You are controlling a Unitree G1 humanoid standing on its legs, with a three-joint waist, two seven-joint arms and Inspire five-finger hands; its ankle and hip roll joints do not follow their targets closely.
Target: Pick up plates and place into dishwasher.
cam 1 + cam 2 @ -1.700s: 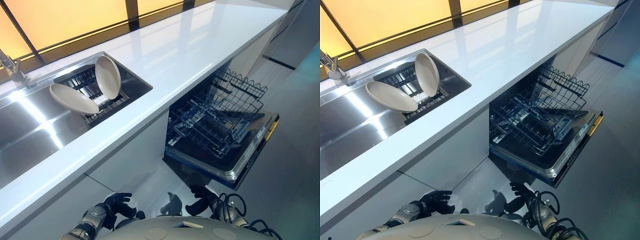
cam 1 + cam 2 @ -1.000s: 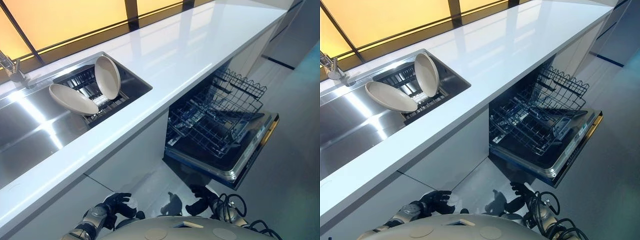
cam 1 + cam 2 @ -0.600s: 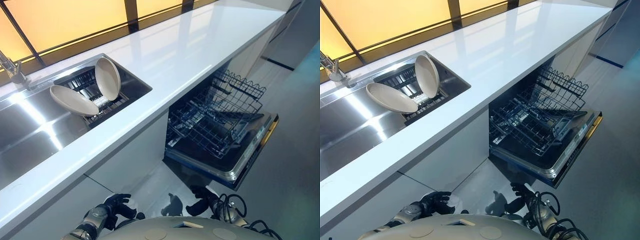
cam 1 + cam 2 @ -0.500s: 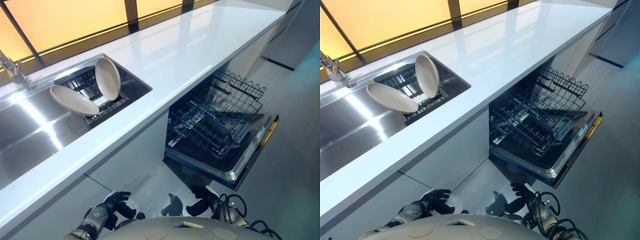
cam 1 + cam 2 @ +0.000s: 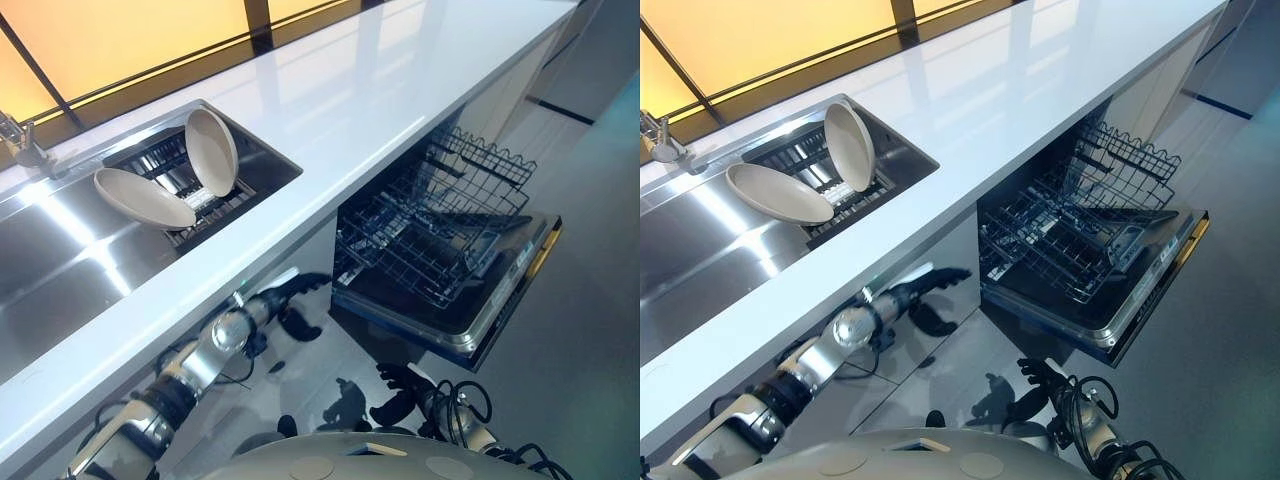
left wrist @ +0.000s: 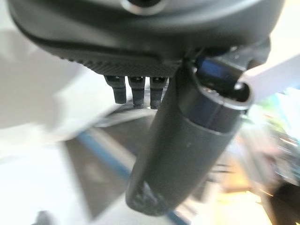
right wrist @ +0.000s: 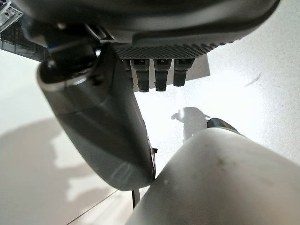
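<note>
Two beige plates stand in the dark rack inside the sink point(image 5: 60, 270). One plate point(image 5: 212, 150) is upright on its edge, the other plate point(image 5: 143, 198) leans low to its left. The dishwasher point(image 5: 470, 330) stands with its door down and its wire rack point(image 5: 430, 230) pulled out, with no plates in it. My left hand point(image 5: 280, 300) is raised in front of the cabinet below the counter edge, fingers stretched out and holding nothing; its thumb point(image 6: 187, 154) shows in the left wrist view. Low by the dishwasher door, my right hand point(image 5: 398, 398) hangs relaxed and holds nothing.
A long white counter point(image 5: 340, 100) runs above the cabinets and the dishwasher. A faucet point(image 5: 20, 140) stands at the sink's far left corner. The dishwasher door juts out over the grey floor point(image 5: 580, 300) to the right.
My left arm has swung up and forward from beside my body to the cabinet front under the counter. The right hand has stayed low. The view has shifted slightly.
</note>
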